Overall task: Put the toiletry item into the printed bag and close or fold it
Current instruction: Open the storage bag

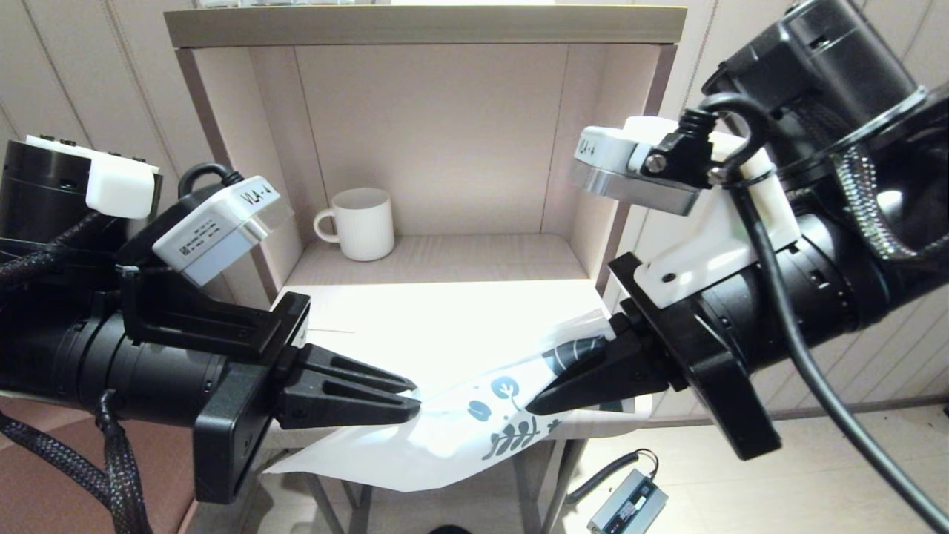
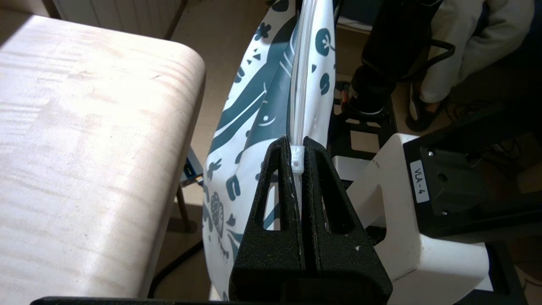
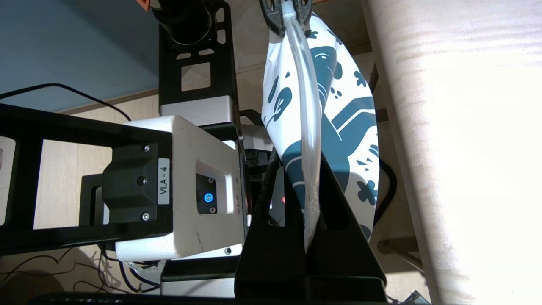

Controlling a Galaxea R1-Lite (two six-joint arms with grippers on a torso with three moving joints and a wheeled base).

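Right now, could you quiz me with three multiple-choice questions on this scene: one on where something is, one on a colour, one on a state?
1. Where is the white mug?
A. inside the open cabinet
B. on the floor
C. in a hand

2. What colour are the prints on the printed bag?
A. red
B. dark blue
C. yellow

3. How is the bag held?
A. lying flat, untouched
B. by one hand only
C. by both hands, shut on its zip strip

Answers: 1 A, it stands on the cabinet's shelf. 2 B, dark blue leaves and flowers. 3 C, the left hand and right hand each pinch an end.
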